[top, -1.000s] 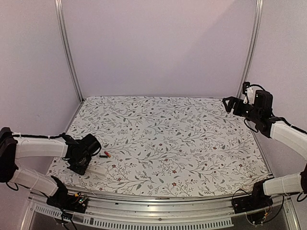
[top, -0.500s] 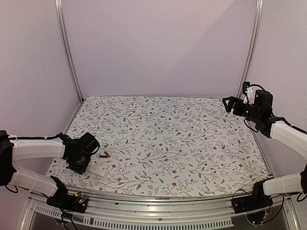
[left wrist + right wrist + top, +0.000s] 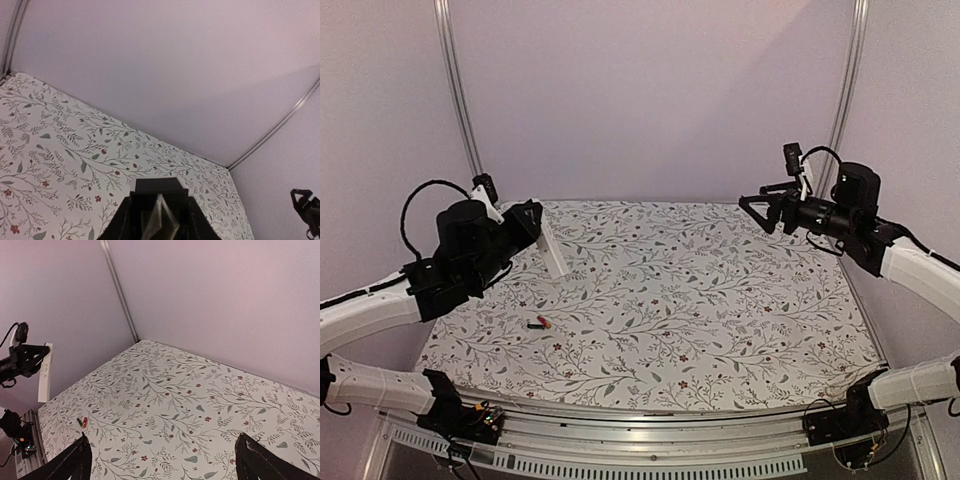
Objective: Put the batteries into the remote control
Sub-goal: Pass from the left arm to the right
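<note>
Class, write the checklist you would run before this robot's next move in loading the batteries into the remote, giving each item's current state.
1. Left jaws closed on the remote, held above the table: ok.
2. Right jaws open, empty: ok.
3. The batteries lie on the table, nothing covering them: ok.
4. Both batteries present: cannot tell, too small.
5. Battery compartment of the remote open: cannot tell.
</note>
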`<state>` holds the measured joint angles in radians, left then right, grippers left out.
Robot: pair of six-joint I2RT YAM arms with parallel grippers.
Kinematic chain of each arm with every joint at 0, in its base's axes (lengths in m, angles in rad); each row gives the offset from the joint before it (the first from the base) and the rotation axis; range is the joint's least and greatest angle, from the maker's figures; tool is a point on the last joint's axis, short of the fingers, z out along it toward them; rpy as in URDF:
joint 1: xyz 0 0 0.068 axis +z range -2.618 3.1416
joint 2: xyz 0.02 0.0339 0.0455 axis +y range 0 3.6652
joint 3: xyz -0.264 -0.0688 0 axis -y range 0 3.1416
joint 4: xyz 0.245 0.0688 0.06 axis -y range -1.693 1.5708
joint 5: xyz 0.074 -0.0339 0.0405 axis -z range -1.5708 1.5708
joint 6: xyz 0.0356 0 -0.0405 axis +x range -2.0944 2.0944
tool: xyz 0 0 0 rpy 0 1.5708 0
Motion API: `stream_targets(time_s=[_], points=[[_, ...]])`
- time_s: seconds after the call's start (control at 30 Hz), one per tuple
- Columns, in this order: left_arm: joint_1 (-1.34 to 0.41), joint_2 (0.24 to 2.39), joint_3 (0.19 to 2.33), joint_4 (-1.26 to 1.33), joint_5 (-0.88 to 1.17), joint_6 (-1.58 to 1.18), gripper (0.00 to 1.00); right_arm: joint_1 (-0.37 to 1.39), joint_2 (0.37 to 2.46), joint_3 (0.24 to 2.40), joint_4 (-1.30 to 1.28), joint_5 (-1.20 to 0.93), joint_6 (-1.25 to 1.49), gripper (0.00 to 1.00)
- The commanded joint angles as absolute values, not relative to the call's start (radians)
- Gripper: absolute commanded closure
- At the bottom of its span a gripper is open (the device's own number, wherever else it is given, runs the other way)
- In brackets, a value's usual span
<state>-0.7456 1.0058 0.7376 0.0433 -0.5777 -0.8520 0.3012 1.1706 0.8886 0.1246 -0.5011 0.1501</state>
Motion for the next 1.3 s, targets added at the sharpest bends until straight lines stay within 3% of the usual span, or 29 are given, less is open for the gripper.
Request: stream_targets(time_s=[0.0,0.23,0.5,0.7,1.03,1.27], points=[[-0.808,1.068,0.762,0.568,-0.243,-0.360,1.00,0.504,1.205,0.991,0.126,-0.748,-0.044,0.02],[-0.939,1.255,0.950,0.664,0.178,-0.196,1.00,0.677,1.344,1.101,0.181,-0.872,-0.061,0.03],[-1.008,1.348,1.002,0.773,0.269,-0.150,1.00,0.784,1.434,1.116,0.275,-0.916,-0.033,0.05],[-1.017,1.368,0.999,0.824,0.269,-0.173,1.00,0.794,1.466,1.129,0.310,-0.976,-0.005,0.15],[-1.017,1.392,0.971,0.911,0.263,-0.244,1.00,0.805,1.518,1.151,0.352,-1.017,0.046,0.55],[-1.017,1.379,0.930,0.951,0.231,-0.258,1.00,0.805,1.511,1.149,0.336,-1.034,0.043,0.89]])
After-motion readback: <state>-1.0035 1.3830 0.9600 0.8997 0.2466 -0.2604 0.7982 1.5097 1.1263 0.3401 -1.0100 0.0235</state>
